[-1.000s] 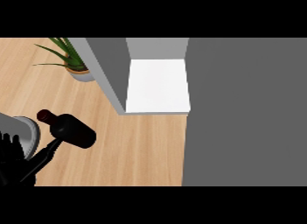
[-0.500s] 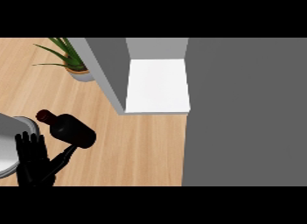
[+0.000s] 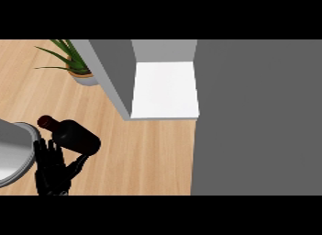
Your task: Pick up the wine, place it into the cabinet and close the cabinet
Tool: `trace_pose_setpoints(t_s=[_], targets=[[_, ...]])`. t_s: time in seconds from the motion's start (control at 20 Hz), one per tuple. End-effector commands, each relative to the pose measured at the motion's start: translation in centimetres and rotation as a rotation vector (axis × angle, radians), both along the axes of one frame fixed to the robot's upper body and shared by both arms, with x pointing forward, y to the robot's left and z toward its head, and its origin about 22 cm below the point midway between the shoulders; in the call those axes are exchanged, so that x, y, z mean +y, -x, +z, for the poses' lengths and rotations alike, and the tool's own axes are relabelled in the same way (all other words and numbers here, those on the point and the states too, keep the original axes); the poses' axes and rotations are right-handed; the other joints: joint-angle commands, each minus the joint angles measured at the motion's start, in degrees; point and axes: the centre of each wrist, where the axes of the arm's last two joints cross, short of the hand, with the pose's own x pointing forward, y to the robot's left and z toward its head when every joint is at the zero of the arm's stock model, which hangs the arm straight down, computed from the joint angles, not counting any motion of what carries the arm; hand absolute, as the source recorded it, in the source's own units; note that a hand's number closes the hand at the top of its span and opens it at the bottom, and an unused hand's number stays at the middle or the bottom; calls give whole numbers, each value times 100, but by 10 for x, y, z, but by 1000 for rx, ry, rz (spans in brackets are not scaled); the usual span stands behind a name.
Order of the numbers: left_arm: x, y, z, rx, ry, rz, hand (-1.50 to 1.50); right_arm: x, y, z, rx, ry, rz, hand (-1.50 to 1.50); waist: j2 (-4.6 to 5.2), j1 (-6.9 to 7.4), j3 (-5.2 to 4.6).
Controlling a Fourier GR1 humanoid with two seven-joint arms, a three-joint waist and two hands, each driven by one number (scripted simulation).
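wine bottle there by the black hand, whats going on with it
A black hand is open just below the dark wine bottle, which stands on the wooden counter. Its fingers reach up to the bottle but are not curled round it, so the bottle is not picked up yet. By the rig line, a hand at the view's left would be the left one. The cabinet to the upper right stands open, its white shelf bare. A potted plant sits behind. The right hand is not in view.

The hand (image 3: 52, 167) is cut off at the view's lower edge, so its wrist and forearm do not show. The grey rounded object (image 3: 6, 151) runs out past the left edge, and the potted plant (image 3: 74, 64) loses its leaf tips at the top. The wine bottle (image 3: 74, 135) has its lower edge hidden behind the fingertips.
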Motion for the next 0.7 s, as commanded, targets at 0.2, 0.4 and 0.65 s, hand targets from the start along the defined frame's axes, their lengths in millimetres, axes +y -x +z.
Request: trace_pose_setpoints(t_s=[0.2, 0.4, 0.65], targets=[[0, -17, -20, -61, 68, 49, -150, 4, 30, 34, -34, -59, 48, -150, 10, -12, -6], [-11, -22, -25, -86, 59, 53, -150, 7, 44, 35, -43, -50, 56, -150, -1, -40, -3], [17, -26, -26, -126, 101, -43, 150, -1, 31, 13, -47, -50, 63, -150, 4, -53, 1]])
